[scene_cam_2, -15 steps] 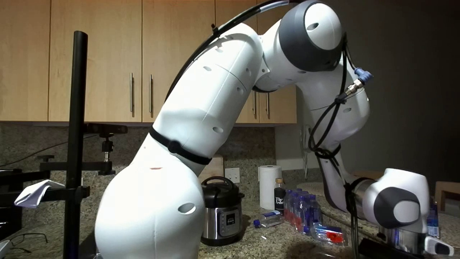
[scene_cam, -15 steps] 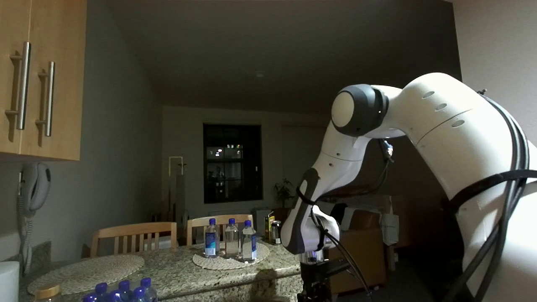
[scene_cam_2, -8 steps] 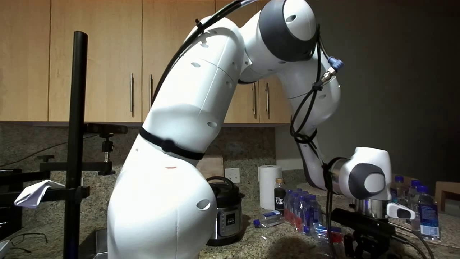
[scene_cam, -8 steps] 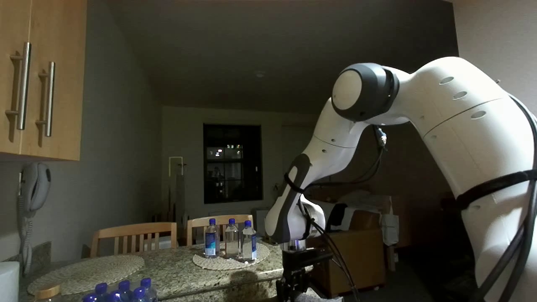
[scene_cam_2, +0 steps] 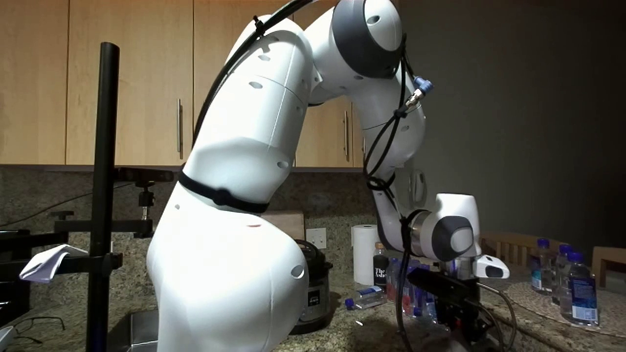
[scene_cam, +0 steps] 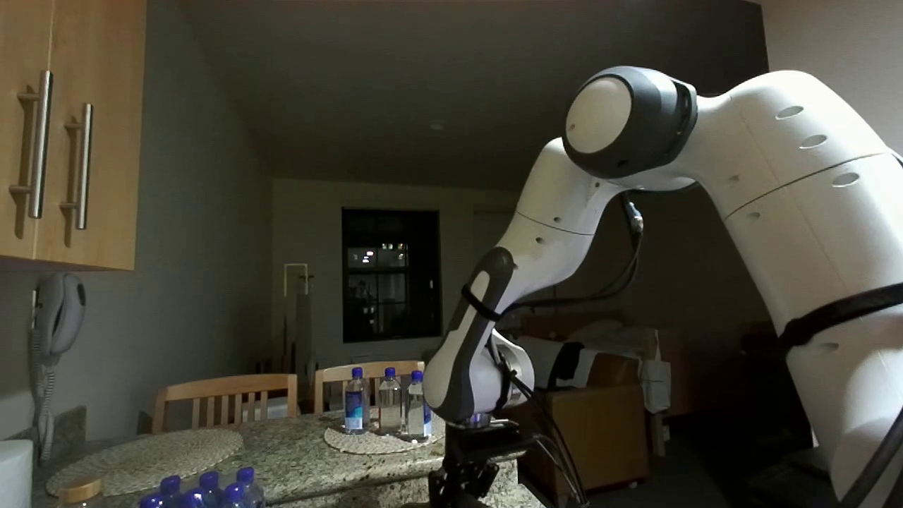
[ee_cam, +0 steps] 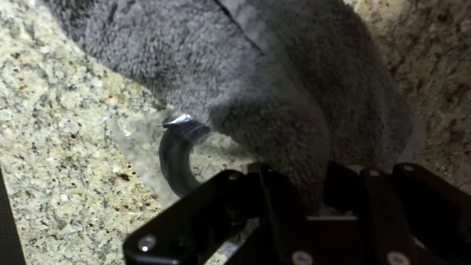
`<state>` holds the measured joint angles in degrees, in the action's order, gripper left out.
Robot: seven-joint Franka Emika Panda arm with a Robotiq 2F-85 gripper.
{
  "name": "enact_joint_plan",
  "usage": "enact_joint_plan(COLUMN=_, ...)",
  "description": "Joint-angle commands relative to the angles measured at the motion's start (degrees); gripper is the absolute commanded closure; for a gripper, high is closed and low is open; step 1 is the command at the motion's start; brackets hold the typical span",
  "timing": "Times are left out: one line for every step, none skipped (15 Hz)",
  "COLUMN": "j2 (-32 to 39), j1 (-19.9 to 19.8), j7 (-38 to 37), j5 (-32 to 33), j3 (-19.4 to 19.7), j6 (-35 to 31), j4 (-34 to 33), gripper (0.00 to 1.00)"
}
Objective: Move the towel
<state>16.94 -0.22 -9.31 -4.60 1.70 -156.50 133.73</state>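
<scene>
The jaws were clenched on a fold of the gray towel, whose plush bulk lay or hung, I couldn't tell which, over the speckled worktop, partly hiding a dark curved thing.

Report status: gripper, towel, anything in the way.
Gripper shut on towel. Towel over counter, contact unclear. Possible snag: dark ring and clear plastic beside towel, wrist view.

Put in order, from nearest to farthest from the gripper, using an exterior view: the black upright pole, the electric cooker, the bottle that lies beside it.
1. Lying bottle: a little right of the picture's middle.
2. Electric cooker: left of the bottle, partly hidden.
3. Black upright pole: at the picture's left side.
</scene>
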Motion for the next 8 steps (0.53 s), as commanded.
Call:
enact_joint_plan(j2=-3.7, j1=4.0, j7=-6.1, j5=1.1, j3=0.3, j6=-3.7, j4=4.6, gripper=0.90)
enact_joint_plan(j2=-3.7, j1=5.0, j7=-7.0, j5=1.0, j3=-0.1, j6=-4.4, j4=4.7, gripper=0.90)
enact_joint_plan(j2=-3.7, j1=6.0, j7=-8.0, j5=1.2, j3=-0.1, j6=-4.9, j4=4.8, gripper=0.90)
enact_joint_plan(j2=-3.6, j1=7.3, j7=-9.4, j5=1.8, j3=0.1, j6=-6.1, j4=4.7, gripper=0.89)
enact_joint_plan(j2=-3.6, j1=8.2, j7=-10.2, j5=1.7, j3=-0.1, j6=-6.6, j4=4.5, gripper=0.89)
enact_joint_plan(j2=-3.5, j1=9.0, j7=-11.0, j5=1.3, j3=-0.5, j6=-7.4, j4=4.2, gripper=0.89)
enact_joint_plan(j2=-3.4, j1=9.7, j7=-11.6, j5=1.1, j3=-0.6, j6=-8.0, j4=4.0, gripper=0.90)
enact_joint_plan(j2=-3.3, j1=10.4, j7=-12.4, j5=-0.2, j3=-1.5, j6=-8.8, j4=3.4, gripper=0.90)
